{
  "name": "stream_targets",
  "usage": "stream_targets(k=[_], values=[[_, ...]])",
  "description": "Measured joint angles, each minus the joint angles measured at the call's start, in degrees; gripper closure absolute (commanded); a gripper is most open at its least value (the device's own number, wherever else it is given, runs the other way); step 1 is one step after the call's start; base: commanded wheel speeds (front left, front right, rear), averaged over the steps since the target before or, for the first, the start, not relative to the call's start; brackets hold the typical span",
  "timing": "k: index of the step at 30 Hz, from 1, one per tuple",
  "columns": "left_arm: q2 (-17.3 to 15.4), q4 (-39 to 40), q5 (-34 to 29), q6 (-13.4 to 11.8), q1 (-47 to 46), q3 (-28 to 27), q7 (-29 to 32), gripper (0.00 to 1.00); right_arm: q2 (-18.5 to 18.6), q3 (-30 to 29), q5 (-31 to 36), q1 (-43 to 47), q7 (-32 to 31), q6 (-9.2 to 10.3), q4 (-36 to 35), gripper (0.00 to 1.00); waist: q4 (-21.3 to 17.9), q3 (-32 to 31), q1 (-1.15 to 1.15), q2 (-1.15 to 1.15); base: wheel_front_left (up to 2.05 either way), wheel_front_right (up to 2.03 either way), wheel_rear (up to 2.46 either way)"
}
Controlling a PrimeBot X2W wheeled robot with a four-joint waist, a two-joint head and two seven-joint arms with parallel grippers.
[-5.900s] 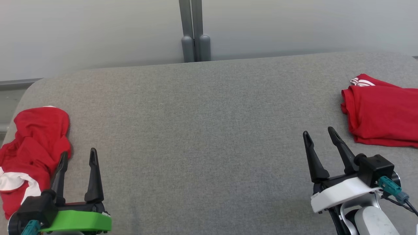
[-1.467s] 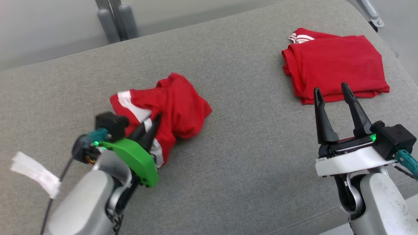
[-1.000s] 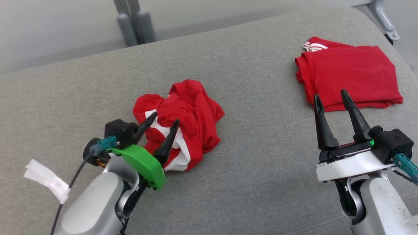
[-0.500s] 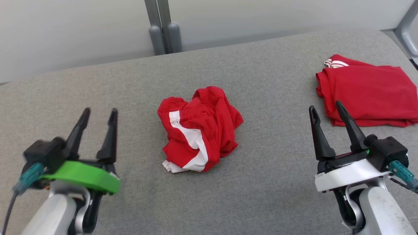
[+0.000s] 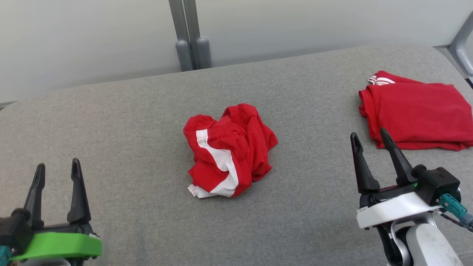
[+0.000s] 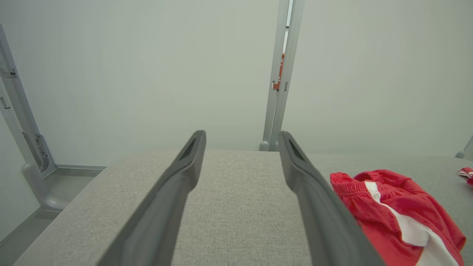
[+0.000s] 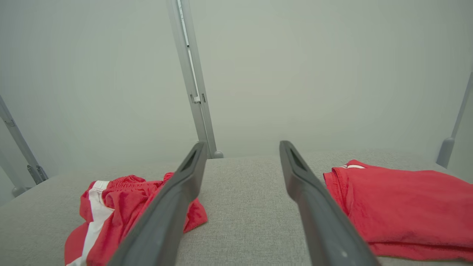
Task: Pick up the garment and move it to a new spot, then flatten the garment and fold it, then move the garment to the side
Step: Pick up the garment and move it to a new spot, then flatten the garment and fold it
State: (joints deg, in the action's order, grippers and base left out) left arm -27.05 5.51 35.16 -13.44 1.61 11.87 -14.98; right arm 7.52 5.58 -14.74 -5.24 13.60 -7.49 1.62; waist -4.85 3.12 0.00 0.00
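**A:** Since flattening looked to be the step due, how did things lie?

**B:** One wide grey fabric-covered surface (image 5: 147, 111) carried it all. At its far right edge sat one neatly folded red garment with white stripes (image 5: 417, 114). The task's piece, one crumpled pair of red shorts with a white side band (image 5: 229, 147), sat bunched near the middle, touching neither arm.

**A:** And the arms?

**B:** Two of them. The green-collared left gripper (image 5: 57, 164) and the white-collared right gripper (image 5: 369, 133) both stood with fingers spread wide, holding nothing.

**A:** Which way from the fingers?

**B:** The shorts lay ahead and to the right of the left gripper, and ahead and to the left of the right one, so between the two. Their long axis ran from the far waistband to the near hem. I judged the right gripper slightly nearer.
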Motion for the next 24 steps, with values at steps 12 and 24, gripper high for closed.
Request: stream_targets(k=[12,24], values=[[5.09,-0.92,-4.50,4.59,2.68,-3.33,-0.05,0.00,0.30,-0.58,0.00,1.05,-0.37,0.00,-0.02,0.00,0.34,0.38,0.00,0.00,0.00,0.00,0.00],[7.69,-2.47,-6.67,7.16,2.37,-4.92,-0.07,0.00,0.30,-0.33,-0.21,0.86,-0.42,0.00,0.00,0.00,0.63,0.49,0.00,0.00,0.00,0.00,0.00]])
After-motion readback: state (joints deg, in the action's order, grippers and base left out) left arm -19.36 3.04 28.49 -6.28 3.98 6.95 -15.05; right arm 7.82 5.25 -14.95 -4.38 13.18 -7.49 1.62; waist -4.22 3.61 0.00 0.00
